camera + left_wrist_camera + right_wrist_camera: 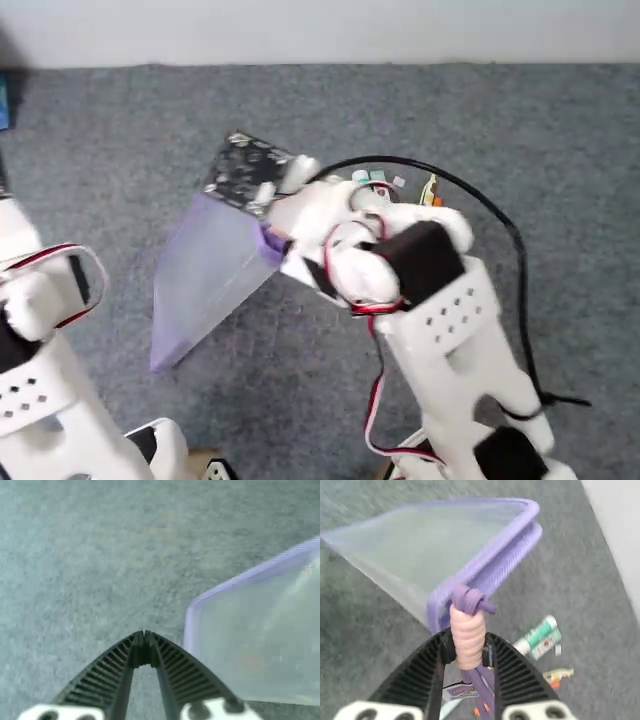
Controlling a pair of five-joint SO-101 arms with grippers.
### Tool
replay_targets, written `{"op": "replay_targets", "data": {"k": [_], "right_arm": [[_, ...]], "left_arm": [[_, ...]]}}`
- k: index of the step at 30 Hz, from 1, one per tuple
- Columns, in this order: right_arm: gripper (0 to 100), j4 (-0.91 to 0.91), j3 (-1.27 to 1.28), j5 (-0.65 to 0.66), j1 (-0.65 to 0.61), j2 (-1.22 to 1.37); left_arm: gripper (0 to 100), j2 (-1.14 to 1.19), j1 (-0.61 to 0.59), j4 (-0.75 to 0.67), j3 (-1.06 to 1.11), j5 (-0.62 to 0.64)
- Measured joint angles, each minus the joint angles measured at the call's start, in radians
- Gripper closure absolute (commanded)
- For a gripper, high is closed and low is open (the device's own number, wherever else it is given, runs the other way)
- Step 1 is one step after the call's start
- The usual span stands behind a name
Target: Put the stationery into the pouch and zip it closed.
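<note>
The pouch (215, 265) is translucent purple and hangs tilted, its low corner on the carpet. In the right wrist view my right gripper (467, 641) is shut on the pouch's pink zip pull (468, 632), knotted with purple cord, at the end of the purple zipper edge (495, 560). From above, that gripper (273, 246) sits at the pouch's right edge. Stationery lies on the carpet beyond it: green-and-white tubes (540, 635) (372, 180) and a small orange item (558, 674) (431, 189). My left gripper (144, 636) is shut on nothing, low over the carpet beside a pouch corner (250, 640).
A dark speckled piece (248, 170) sits at the pouch's upper end. A black cable (490, 215) arcs over the right arm. The left arm's white body (40, 300) stands at the lower left. Grey carpet (560, 150) covers the table, with a pale wall along the far edge.
</note>
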Motion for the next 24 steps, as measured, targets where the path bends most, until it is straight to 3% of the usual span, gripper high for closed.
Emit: {"op": "replay_targets", "data": {"k": [6, 15, 24], "right_arm": [[98.9, -0.035, -0.152, -0.005, -0.046, 0.163], [98.9, -0.080, -0.479, -0.005, -0.026, 0.377], [98.9, -0.080, -0.628, -0.005, -0.026, 0.439]], "left_arm": [[99, -0.098, 0.224, 0.000, -0.009, -0.006], [99, -0.209, 0.400, 0.000, 0.021, -0.006], [99, -0.253, 0.609, -0.043, 0.189, 0.064]]}}
